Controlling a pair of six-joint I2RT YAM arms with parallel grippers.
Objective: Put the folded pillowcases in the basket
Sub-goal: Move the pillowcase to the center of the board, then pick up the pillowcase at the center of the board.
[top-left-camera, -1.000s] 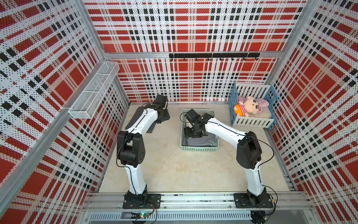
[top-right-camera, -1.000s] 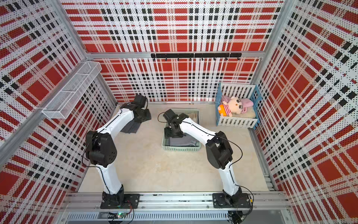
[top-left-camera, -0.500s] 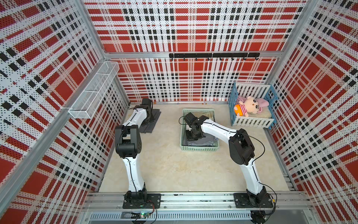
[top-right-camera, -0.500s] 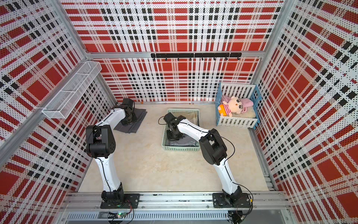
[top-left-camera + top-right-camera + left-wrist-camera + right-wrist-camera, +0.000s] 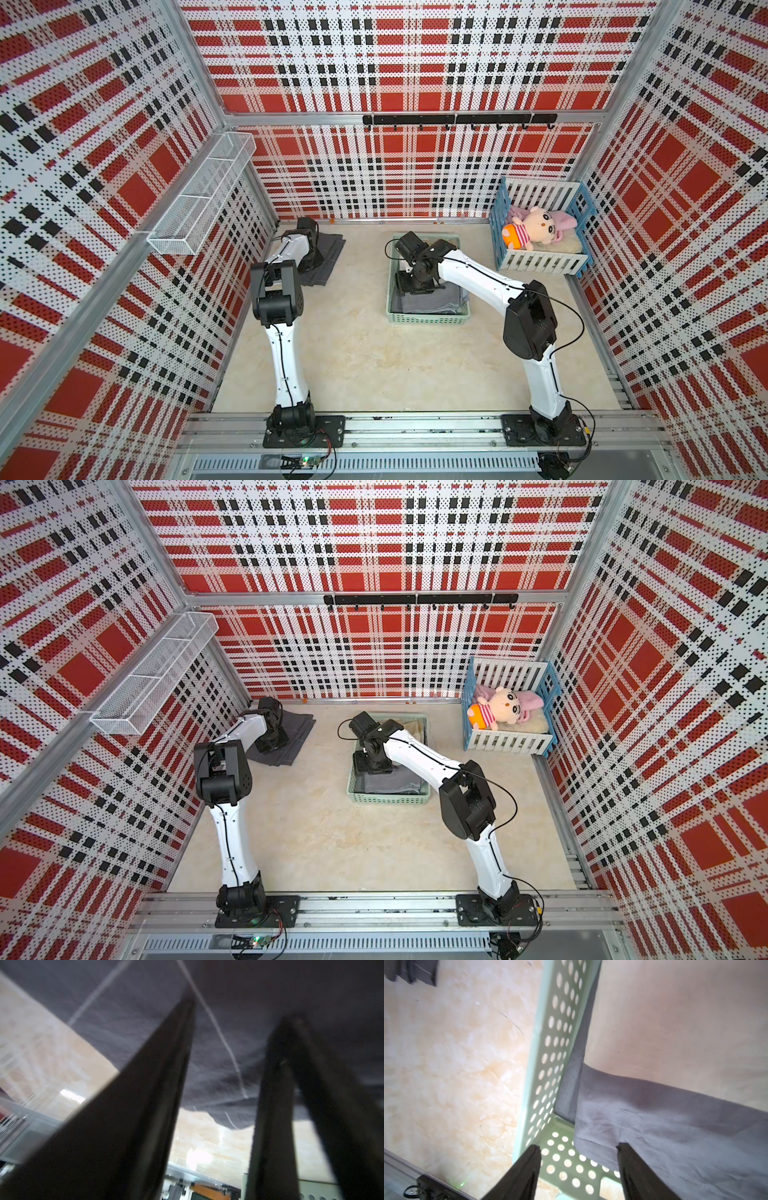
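Note:
The mint-green basket (image 5: 428,319) (image 5: 388,799) stands mid-table, its perforated wall (image 5: 550,1043) close in the right wrist view. A folded grey pillowcase (image 5: 436,301) (image 5: 675,1126) lies inside it, on a beige cloth (image 5: 675,1022). My right gripper (image 5: 415,282) (image 5: 578,1146) hangs over the basket, open; one fingertip (image 5: 620,1147) is above the grey hem. Another folded grey pillowcase (image 5: 328,249) (image 5: 297,733) (image 5: 124,1012) lies on the table at the far left. My left gripper (image 5: 311,259) (image 5: 241,1009) is down on it, fingers apart, tips against the fabric.
A blue-and-white toy crib (image 5: 540,232) with a plush doll (image 5: 536,226) stands at the far right. A white wire shelf basket (image 5: 203,195) hangs on the left wall, and a black hook rail (image 5: 457,119) runs along the back wall. Plaid walls close three sides.
My left gripper has swung left and come down onto the grey pillowcase on the table. The right gripper is about where it was and stays over the basket.

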